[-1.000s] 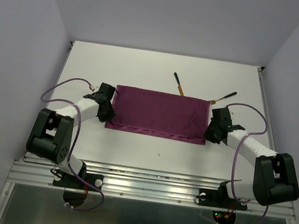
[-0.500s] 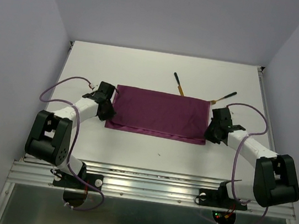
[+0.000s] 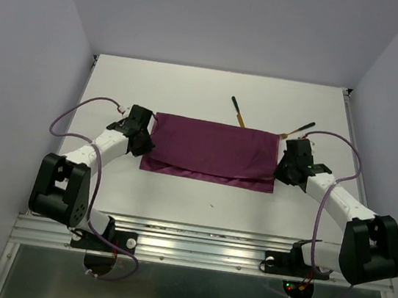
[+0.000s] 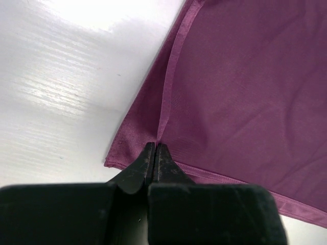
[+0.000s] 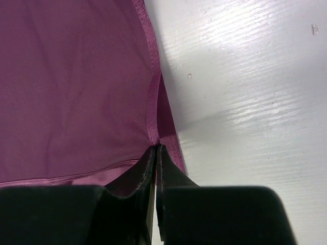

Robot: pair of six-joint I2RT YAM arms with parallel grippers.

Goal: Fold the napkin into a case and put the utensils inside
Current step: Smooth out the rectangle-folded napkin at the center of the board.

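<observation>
Left fingers and right fingers each pinched one short end of the napkin. Its long axis ran between them.

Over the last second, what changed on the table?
The left claw and right claw, each shut on a side edge of the napkin, moved away from the robot. That dragged its top layer back, so a strip of the lower layer now shows along the near edge. Grips unchanged; the utensils stayed put.
</observation>
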